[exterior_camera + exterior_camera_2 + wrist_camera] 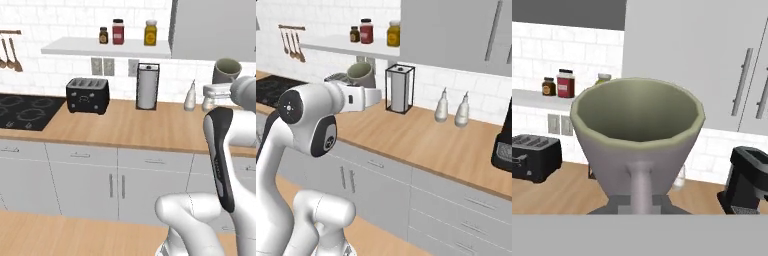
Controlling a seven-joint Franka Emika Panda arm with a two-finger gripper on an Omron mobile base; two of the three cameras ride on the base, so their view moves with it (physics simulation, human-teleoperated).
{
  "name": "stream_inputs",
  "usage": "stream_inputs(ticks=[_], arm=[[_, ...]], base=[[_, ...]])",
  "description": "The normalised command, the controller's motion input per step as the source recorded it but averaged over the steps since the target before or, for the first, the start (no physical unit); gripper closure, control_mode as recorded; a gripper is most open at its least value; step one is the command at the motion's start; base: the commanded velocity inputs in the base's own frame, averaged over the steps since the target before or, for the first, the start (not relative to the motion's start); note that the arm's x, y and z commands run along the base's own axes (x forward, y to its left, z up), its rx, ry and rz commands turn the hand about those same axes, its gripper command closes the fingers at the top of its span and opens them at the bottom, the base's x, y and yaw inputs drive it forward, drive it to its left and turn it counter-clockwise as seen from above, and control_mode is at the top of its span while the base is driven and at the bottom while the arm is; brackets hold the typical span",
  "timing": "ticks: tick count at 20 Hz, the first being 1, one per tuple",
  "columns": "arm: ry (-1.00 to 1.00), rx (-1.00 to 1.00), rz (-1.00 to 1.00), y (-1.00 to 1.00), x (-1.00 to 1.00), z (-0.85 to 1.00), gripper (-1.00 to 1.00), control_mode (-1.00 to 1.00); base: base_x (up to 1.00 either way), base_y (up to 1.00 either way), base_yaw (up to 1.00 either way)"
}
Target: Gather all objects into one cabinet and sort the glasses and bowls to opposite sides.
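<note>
Grey-green handled cup (639, 135) sits closest to the hand camera, mouth open and upright, handle running down to the end effector (640, 202), which is pressed together and looks to be pinching that handle; the fingertips themselves are hidden under the cup. Cup is held in the air above the table (421, 137), not resting on it. Judged rigid, ceramic-like, light, smooth so a bit slippery, chippable if knocked on a door edge; the handle is the natural hold, rim the fallback. Empty inside per hand view. Right base view shows the cup (362, 74) off the end of the forearm, just left of the paper towel holder (399, 89), with two white bottles (442, 106) farther right and closed wall cabinet doors (456, 30) above. Left base view shows the cup (226, 70) at the right edge, plus a black toaster (88, 95) and cooktop (25, 111) that the right base view mostly misses. Hand view also shows the long bar handle (741, 82) on the cabinet and a black coffee machine (747, 180). Shelf jars (118, 32) farthest back.
</note>
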Motion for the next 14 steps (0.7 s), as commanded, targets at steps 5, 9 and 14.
stream_inputs(ticks=[5,9,14], arm=[[0.0,0.0,0.0,0.0,0.0,0.0,1.0,1.0],[0.0,0.0,0.0,0.0,0.0,0.0,1.0,1.0],[0.0,0.0,0.0,0.0,0.0,0.0,1.0,1.0]], base=[[-0.06,-0.88,-0.04],[0.23,-0.55,-0.06],[0.09,-0.26,-0.63]])
